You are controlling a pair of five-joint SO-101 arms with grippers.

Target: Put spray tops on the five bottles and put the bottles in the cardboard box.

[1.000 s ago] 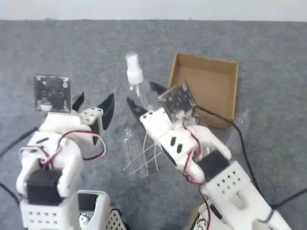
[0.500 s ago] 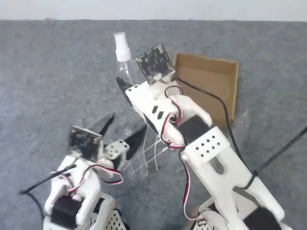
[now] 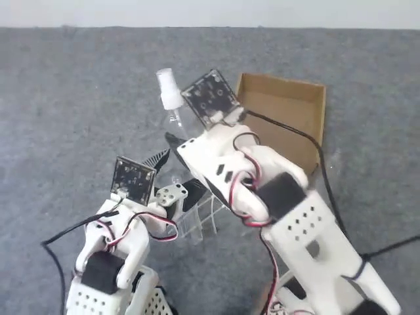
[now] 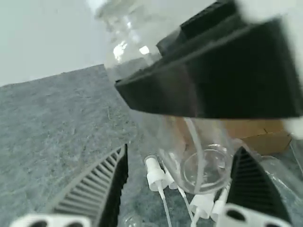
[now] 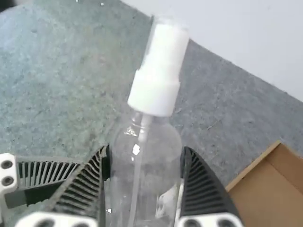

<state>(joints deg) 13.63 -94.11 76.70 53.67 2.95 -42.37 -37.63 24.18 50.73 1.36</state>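
Above mid-table, right gripper (image 5: 145, 153) clamps the bottle (image 3: 176, 122), left gripper (image 4: 182, 158) gapes wide beneath; its spray top (image 5: 158, 71), possibly unseated, could drop off.

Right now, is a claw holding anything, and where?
Yes, the right claw grips the bottle around its clear body, below the spray top.

Grey carpet-like table covering (image 3: 65, 98) lying spread beneath the left gripper (image 4: 182, 152) and right gripper (image 5: 144, 151), pale wall (image 3: 210, 13) running beyond them.
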